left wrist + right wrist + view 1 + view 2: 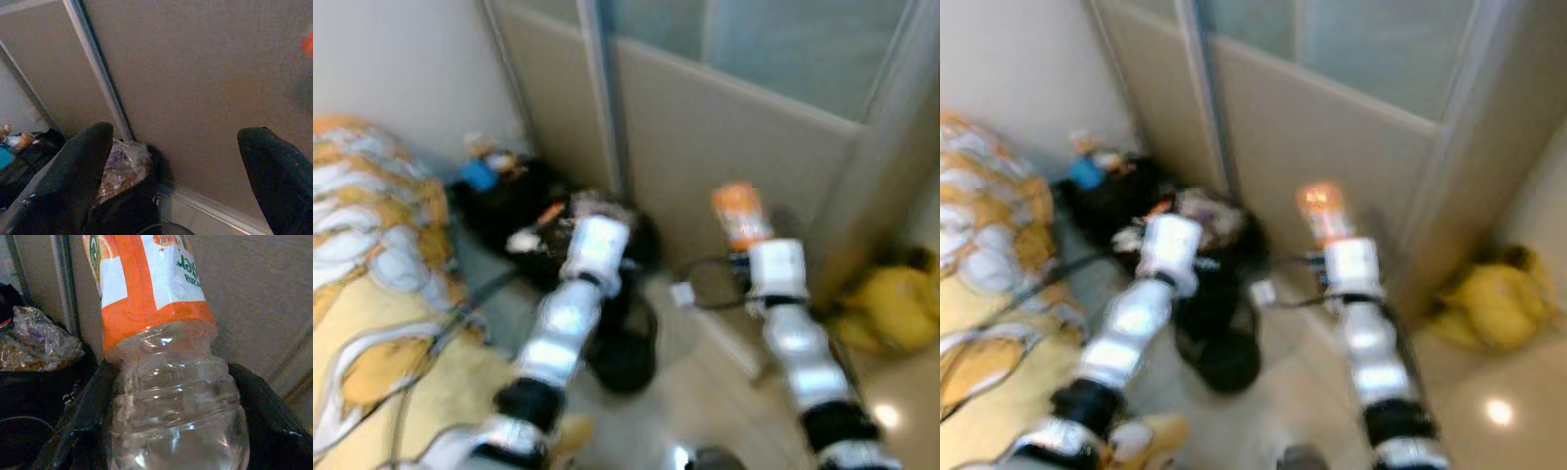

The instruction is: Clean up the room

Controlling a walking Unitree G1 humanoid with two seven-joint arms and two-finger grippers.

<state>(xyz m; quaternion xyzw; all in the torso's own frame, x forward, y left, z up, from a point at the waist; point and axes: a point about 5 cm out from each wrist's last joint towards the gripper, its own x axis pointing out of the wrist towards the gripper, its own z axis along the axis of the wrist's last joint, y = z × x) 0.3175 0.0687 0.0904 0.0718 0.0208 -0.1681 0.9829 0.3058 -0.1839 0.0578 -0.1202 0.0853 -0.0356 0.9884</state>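
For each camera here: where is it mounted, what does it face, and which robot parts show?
Eye views: head stereo pair, looking down at both silver arms, a bin and wall panels.
Left wrist: along the open left gripper toward the panel.
Right wrist: along the right gripper, shut on a bottle.
Shared: the bottle and a crinkled bag.

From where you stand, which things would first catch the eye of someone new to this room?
The clear plastic bottle with an orange label, gripped by the right end effector and held up before the beige wall panel. Next, the black bin stuffed with crinkled plastic at the panel's foot, ahead of the open left end effector. A yellow bag lies far right.
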